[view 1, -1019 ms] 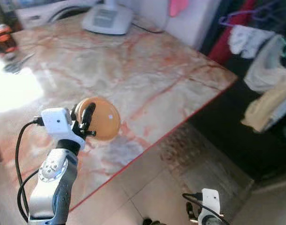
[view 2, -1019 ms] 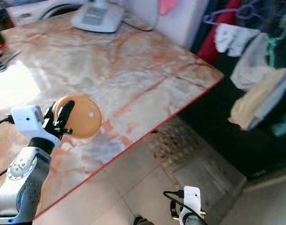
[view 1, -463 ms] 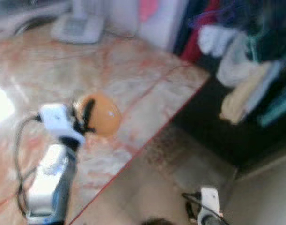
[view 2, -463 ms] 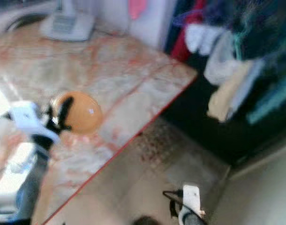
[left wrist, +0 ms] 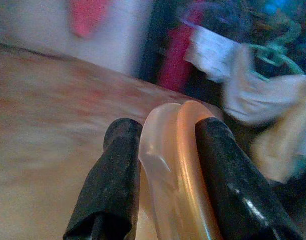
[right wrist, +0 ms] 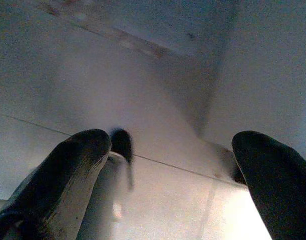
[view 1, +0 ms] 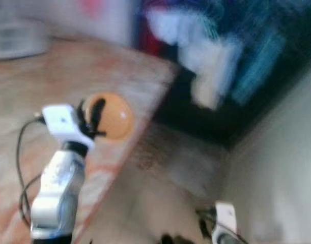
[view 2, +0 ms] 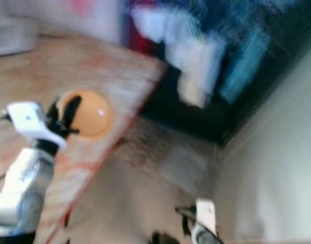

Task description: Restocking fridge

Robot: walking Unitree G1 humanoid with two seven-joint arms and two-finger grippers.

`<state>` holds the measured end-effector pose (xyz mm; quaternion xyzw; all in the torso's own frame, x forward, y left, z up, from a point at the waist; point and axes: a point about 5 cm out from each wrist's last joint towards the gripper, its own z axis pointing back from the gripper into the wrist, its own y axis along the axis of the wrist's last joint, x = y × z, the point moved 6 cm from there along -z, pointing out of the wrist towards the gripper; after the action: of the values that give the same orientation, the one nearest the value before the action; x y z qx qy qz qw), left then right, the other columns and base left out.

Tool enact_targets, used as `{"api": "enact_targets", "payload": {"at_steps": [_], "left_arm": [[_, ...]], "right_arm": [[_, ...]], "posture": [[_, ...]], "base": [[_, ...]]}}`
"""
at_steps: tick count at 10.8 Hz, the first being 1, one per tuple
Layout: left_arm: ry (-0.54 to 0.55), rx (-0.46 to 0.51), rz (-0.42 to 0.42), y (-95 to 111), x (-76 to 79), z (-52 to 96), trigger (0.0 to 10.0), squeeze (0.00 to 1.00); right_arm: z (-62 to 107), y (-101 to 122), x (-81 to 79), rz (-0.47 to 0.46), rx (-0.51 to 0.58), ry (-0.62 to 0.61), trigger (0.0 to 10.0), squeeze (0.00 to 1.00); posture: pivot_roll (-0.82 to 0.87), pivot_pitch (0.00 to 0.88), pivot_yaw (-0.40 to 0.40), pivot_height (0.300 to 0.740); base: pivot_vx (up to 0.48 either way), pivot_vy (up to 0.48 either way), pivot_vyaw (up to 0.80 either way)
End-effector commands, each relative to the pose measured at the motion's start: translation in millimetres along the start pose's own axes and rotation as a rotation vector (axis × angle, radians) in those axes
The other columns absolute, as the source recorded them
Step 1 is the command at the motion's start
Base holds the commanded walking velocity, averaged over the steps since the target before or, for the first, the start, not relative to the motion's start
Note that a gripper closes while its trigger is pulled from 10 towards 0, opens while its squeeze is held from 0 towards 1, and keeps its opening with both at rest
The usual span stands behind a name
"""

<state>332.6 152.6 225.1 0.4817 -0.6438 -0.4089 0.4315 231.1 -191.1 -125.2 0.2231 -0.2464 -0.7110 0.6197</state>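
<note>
Two black fingers of left gripper [left wrist: 165, 150] clamped on rim of orange lidded container [view 1: 110, 116], held edge-on above marble table [view 1: 23, 81] near its corner. Right gripper [right wrist: 168, 165] hung low over tiled floor [right wrist: 158, 200], fingers spread wide, nothing held. Head views heavily smeared; clothes [view 1: 211, 66] seen as blurred shapes beyond table. Step judged as carrying container toward fridge, not yet in sight. Firm pinch to be kept, container to be held level and clear of table edge, walking pace to be moderated while turn is made.
</note>
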Motion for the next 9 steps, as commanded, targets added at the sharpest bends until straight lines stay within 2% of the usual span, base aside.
{"api": "enact_targets", "payload": {"at_steps": [1,9], "left_arm": [[-0.003,0.017,-0.013,6.8,-1.1,2.1,10.0,0.0],[-0.011,0.001,-0.006,4.7,0.4,3.2,10.0,0.0]], "right_arm": [[0.8,-4.9,3.2,-0.005,-0.017,-0.007,10.0,0.0],[0.6,-4.1,4.3,-0.004,-0.017,-0.008,10.0,0.0]], "posture": [[-0.09,0.186,-0.048,0.74],[-0.09,0.201,-0.051,0.74]], "base": [[0.0,0.0,-0.76],[0.0,0.0,-0.76]]}}
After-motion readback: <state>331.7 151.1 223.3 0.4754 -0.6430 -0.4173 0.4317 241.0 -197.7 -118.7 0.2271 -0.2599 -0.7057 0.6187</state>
